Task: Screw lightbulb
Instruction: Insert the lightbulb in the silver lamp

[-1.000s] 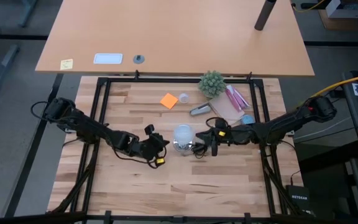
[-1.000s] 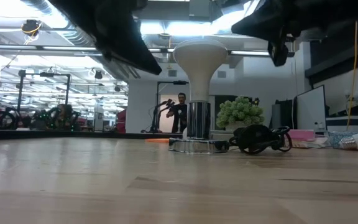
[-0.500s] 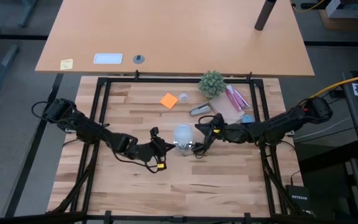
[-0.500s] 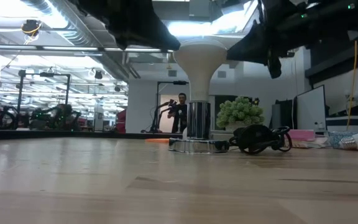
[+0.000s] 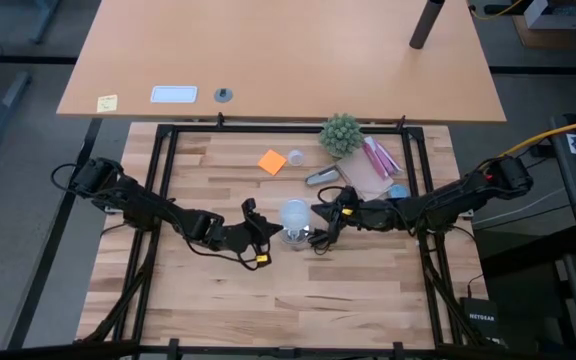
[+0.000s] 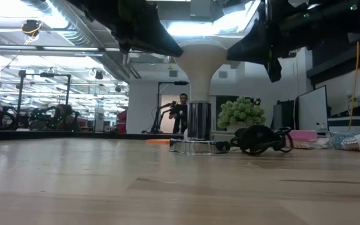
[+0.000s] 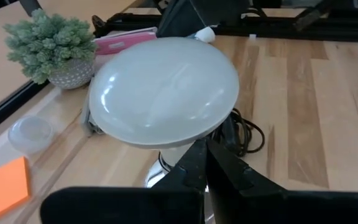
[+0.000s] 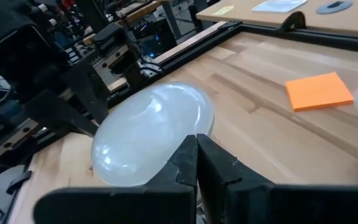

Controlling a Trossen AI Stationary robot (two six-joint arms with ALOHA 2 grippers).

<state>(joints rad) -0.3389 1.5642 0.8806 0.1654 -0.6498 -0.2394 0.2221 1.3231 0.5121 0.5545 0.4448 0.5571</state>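
Note:
The white frosted lightbulb stands upright, its neck in a silver socket on a shiny round base at mid-table. My left gripper is shut and comes at the bulb's round head from the table's left. My right gripper is also shut. It reaches the head from the table's right. In the low view, the two grippers flank the head on opposite sides. My left gripper's shut fingertips meet the left rim of the bulb's head, coming nearly level from the table's left. My right gripper's shut fingertips meet the right rim of the head, coming nearly level from the table's right. The bulb stays upright in its socket.
A coiled black cord lies right of the base. Behind it are a grey oblong object, an orange sticky note, a small clear lid, a green plant and pink packets. The near half of the table is bare wood.
My left gripper has moved toward the table's right and my right gripper toward the table's left and a little down. Both have closed in on the bulb's head from opposite sides. The bulb and its base have stayed where they were.

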